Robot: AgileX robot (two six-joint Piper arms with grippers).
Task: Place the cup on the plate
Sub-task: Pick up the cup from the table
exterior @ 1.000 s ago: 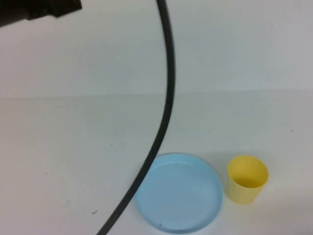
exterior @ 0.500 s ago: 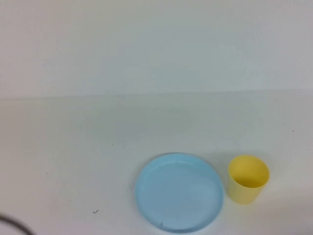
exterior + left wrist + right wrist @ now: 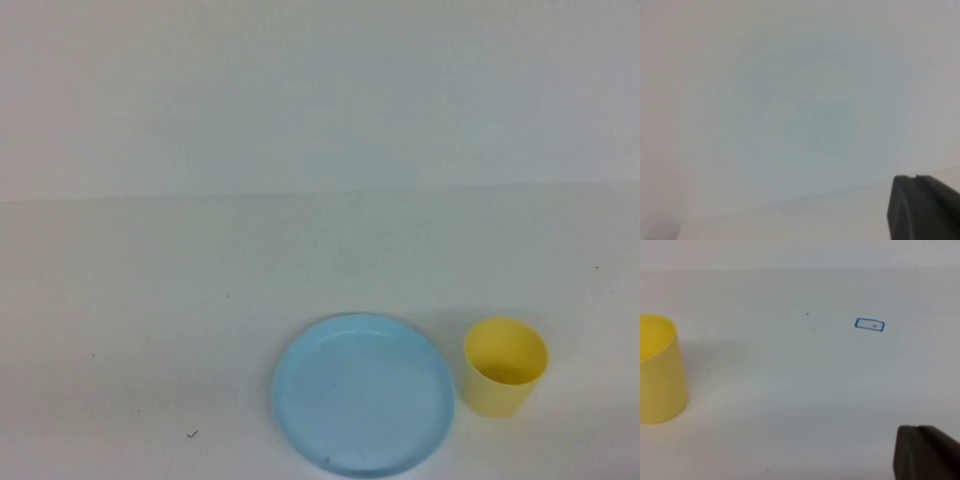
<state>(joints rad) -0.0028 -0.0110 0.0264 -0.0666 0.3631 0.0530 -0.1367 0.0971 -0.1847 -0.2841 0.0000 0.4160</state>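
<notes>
**Cup and plate side by side on the white table, both grippers out of the overhead view**

Overhead view: the yellow cup [image 3: 505, 366] stands upright, mouth up, on the white table [image 3: 150, 330] just beside the right edge of the light blue plate [image 3: 363, 394]; whether the two touch cannot be told. The cup is on the table surface, not on the plate. The plate lies flat near the robot's edge of the table. Neither arm appears in this view.

Right wrist view: the cup [image 3: 659, 369] stands upright on the table, and a small blue-outlined rectangular mark [image 3: 869, 325] lies on the surface well apart from it. One dark corner of the right gripper [image 3: 925, 452] shows at the frame edge; how far it is open cannot be told, and nothing is seen in its hold.

Left wrist view: a dark corner of the left gripper [image 3: 922, 207] shows against a plain pale surface; its opening cannot be told either
</notes>
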